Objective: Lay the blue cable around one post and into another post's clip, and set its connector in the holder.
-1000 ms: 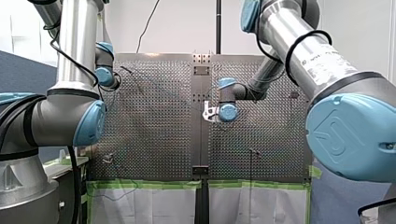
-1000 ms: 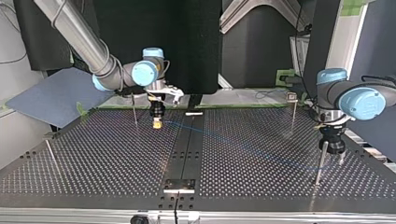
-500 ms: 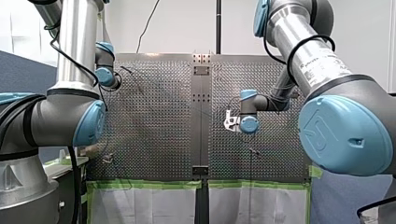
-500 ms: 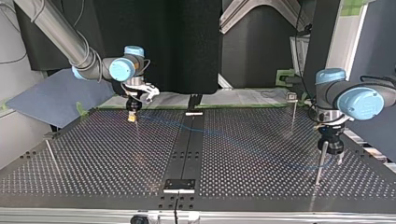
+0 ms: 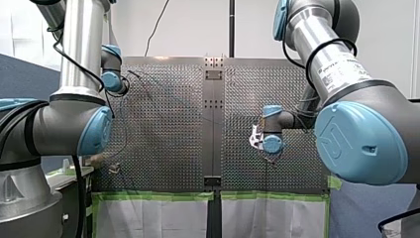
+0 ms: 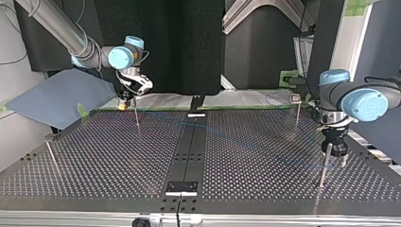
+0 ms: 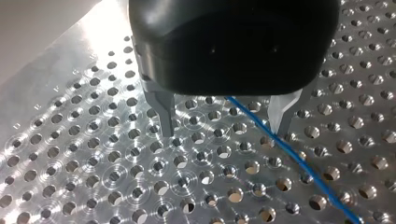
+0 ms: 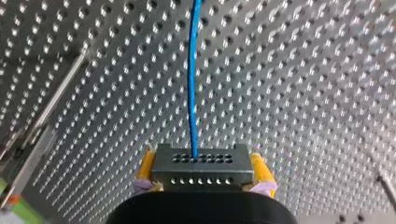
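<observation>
At top view's left, swung right gripper [image 6: 124, 105], clamped on connector [image 8: 202, 165], out beyond thin post [image 6: 136, 113], trailing blue cable [image 8: 192, 84]; kept left gripper [image 7: 224, 123] open astride it, so wrap still pending.

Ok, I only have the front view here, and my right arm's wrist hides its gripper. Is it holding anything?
Observer: Yes. In the right wrist view the right gripper has its yellow pads shut on the dark connector. The blue cable runs out ahead over the perforated table.
Reviewer: And the left gripper?
Observer: The left wrist view shows the left gripper open, with the cable lying on the table between its fingers, nearer one of them.
Reviewer: Where is the connector among the posts?
Observer: In the top view it hangs close beside the top of the thin post at that view's left. I cannot tell whether the cable touches the post.
</observation>
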{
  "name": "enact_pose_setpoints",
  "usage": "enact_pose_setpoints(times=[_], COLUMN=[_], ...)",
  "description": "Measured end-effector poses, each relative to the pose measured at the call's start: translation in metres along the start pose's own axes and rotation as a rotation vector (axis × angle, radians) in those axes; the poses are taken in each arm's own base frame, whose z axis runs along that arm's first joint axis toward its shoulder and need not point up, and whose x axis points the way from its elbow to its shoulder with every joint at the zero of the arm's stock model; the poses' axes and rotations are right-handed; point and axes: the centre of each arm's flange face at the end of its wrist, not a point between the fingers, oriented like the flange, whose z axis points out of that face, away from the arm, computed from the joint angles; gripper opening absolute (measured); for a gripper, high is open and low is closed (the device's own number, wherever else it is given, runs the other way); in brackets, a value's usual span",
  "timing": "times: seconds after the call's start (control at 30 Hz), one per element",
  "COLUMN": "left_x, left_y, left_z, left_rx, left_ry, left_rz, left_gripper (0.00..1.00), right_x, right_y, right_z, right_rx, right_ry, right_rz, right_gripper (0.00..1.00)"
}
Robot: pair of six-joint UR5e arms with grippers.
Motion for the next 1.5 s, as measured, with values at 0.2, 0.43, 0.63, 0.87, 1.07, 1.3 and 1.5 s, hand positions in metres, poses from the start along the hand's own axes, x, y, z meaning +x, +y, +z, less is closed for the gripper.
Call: enact_pose_setpoints(times=[0.2,0.43,0.63,0.87,1.07,1.3,1.5], left_x=[0.001,0.001,0.002,0.002,0.003,0.003,0.003], left_y=[0.000,-0.001,-0.002,-0.003,-0.003,-0.003,-0.003], left_z=[0.000,-0.001,-0.001,-0.001,-0.001,-0.001,-0.001], left_rx=[-0.001,0.001,0.002,0.002,0.003,0.003,0.003], left_ry=[0.003,0.004,0.005,0.006,0.006,0.006,0.007], left_rz=[0.000,0.000,0.000,0.001,0.002,0.003,0.003], left_gripper=[1.00,1.00,1.00,1.00,1.00,1.00,1.00], right_x=[-0.013,-0.027,-0.037,-0.049,-0.057,-0.077,-0.111], right_y=[0.021,0.049,0.084,0.124,0.152,0.186,0.200], right_z=[-0.012,-0.022,-0.028,-0.036,-0.045,-0.065,-0.096], right_rx=[-0.069,-0.117,-0.138,-0.140,-0.142,-0.178,-0.198], right_ry=[0.011,0.018,0.021,0.018,0.010,-0.030,-0.118], right_rz=[0.023,0.047,0.074,0.102,0.108,0.113,0.125], right_gripper=[0.00,0.00,0.00,0.00,0.00,0.00,0.00])
